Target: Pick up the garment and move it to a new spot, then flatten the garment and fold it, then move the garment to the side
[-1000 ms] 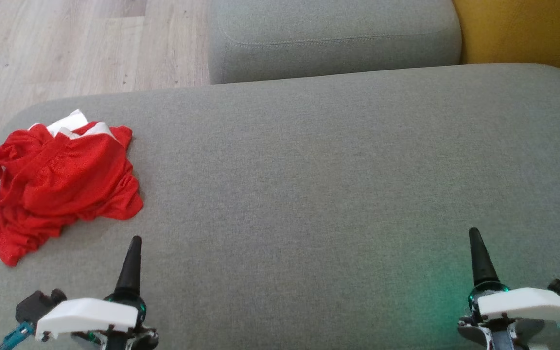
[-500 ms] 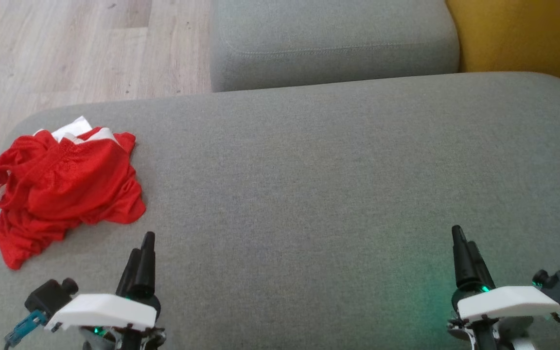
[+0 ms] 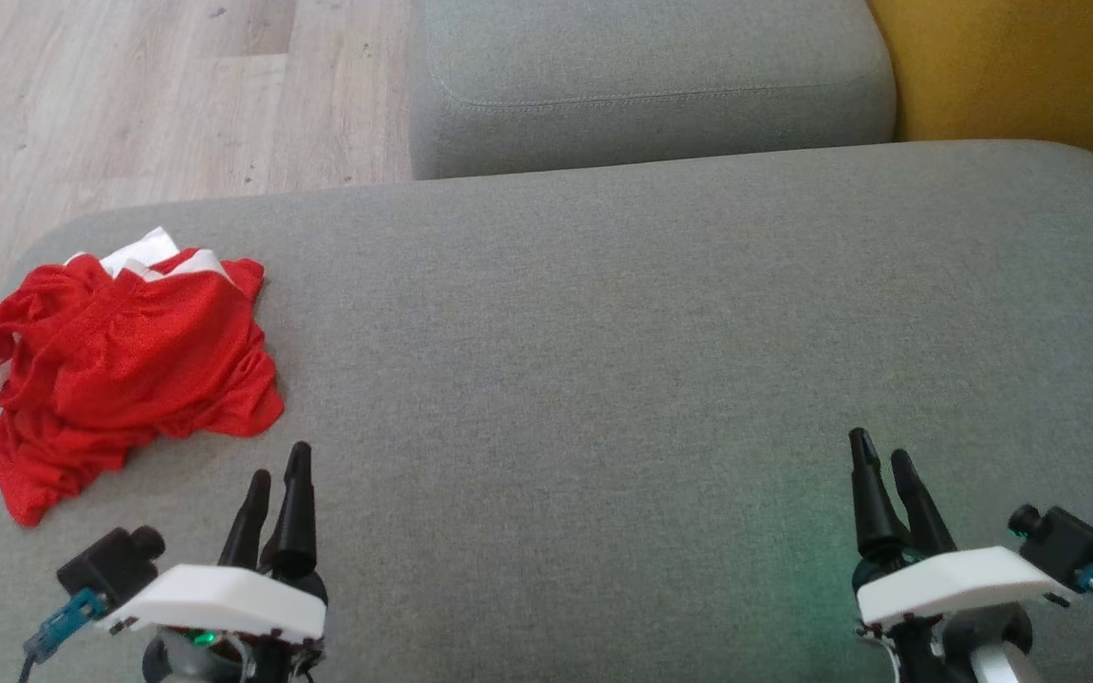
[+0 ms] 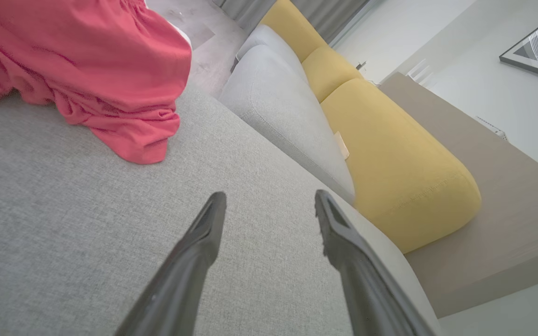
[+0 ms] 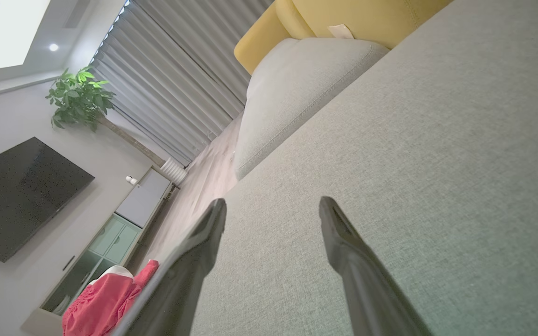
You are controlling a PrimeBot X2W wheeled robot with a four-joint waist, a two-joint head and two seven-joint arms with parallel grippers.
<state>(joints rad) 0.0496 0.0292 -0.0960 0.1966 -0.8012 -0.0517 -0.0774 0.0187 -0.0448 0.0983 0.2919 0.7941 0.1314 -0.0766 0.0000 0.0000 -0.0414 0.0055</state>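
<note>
Garment (image 3: 120,370) — crumpled, diagonal (near-left to far-right)

Nothing here I can actually read tbh. The closest thing is a little pale tag (image 4: 342,144) on the yellow cushion (image 4: 390,177), just right of centre at about 3 o'clock in the left wrist view, and it's way too small to make out any print. The same tag sits up at 12 o'clock in the right wrist view, and it's just as unreadable there. The framed picture (image 4: 537,44) on the wall at 2 o'clock in the left wrist view just shows pale streaks on dark, no lettering I can make out
</note>
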